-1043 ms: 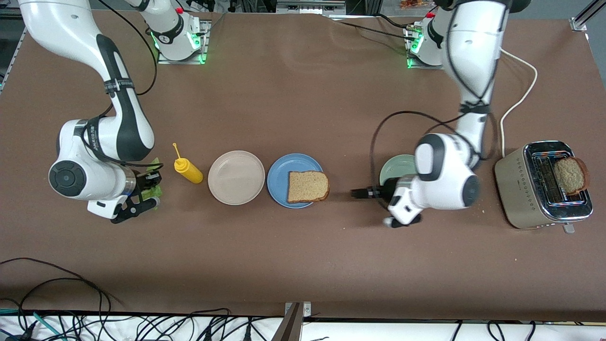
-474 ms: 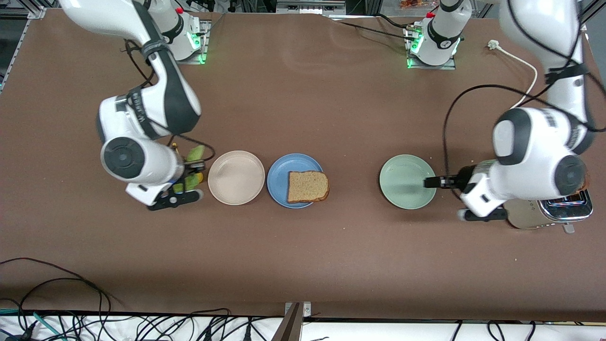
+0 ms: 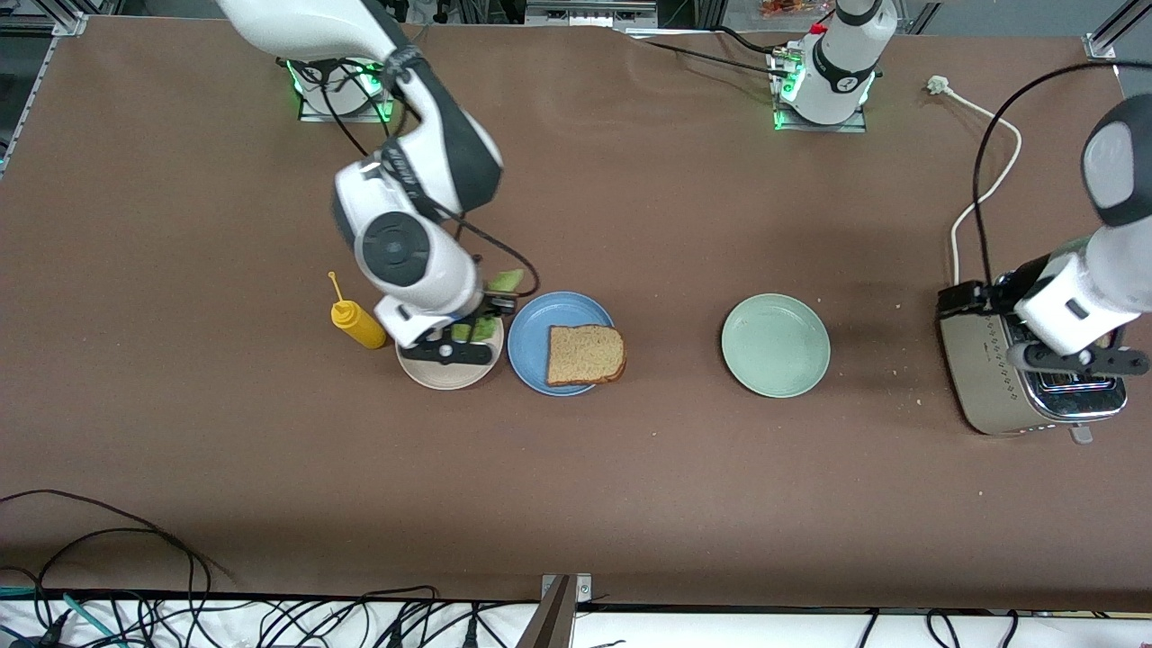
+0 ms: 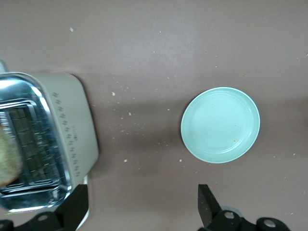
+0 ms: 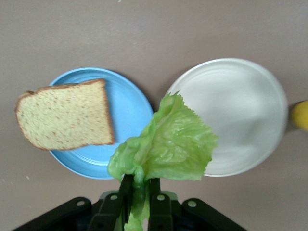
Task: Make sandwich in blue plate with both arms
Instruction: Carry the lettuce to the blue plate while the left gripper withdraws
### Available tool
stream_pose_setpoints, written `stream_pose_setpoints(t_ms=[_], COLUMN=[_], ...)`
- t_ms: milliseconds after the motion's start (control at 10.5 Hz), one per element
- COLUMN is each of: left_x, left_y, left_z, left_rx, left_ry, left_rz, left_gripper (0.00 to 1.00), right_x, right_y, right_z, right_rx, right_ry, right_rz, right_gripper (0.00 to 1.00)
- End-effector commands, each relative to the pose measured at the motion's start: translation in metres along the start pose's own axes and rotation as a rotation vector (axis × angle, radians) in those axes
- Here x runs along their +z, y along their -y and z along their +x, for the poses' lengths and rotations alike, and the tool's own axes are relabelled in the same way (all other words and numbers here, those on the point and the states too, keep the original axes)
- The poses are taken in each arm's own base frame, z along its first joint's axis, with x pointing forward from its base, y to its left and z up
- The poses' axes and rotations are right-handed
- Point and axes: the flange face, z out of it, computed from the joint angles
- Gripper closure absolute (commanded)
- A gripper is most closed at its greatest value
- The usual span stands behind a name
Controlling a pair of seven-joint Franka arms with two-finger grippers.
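Observation:
One brown bread slice lies on the blue plate, overhanging its rim. My right gripper is shut on the crinkly green lettuce leaf and hangs over the beige plate's edge, right beside the blue plate. My left gripper is open and empty, over the edge of the toaster. A second bread slice sits in the toaster slot; the left arm hides it in the front view.
The beige plate sits between the blue plate and a yellow squeeze bottle. An empty pale green plate lies between the blue plate and the toaster. The toaster's white cord trails toward the left arm's base.
My right arm carried the lettuce from the right arm's end of the table, past the bottle, to over the beige plate. My left arm swung from the green plate to over the toaster.

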Motion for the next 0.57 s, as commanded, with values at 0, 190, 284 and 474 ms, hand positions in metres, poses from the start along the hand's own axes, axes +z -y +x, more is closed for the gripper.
stream_pose_setpoints(t_ms=[0, 190, 284, 474], left_x=[-0.046, -0.063, -0.066, -0.059], left_y=[-0.008, -0.012, -0.012, -0.014], left_z=[-0.034, -0.053, -0.063, -0.079], left_rx=[0.002, -0.06, -0.072, -0.073], left_ry=[-0.042, -0.064, -0.069, -0.093], left_rz=[0.097, 0.078, 0.072, 0.055], left_gripper=[0.0, 0.0, 0.0, 0.0], right_x=[0.062, 0.1, 0.103, 0.106], right_y=[0.054, 0.078, 0.076, 0.07], right_z=[-0.009, -0.019, -0.016, -0.013], right_rx=[0.161, 0.18, 0.175, 0.186], right_ry=[-0.066, -0.1, -0.116, -0.11], right_rz=[0.059, 0.082, 0.08, 0.066], right_gripper=[0.81, 0.79, 0.57, 0.0])
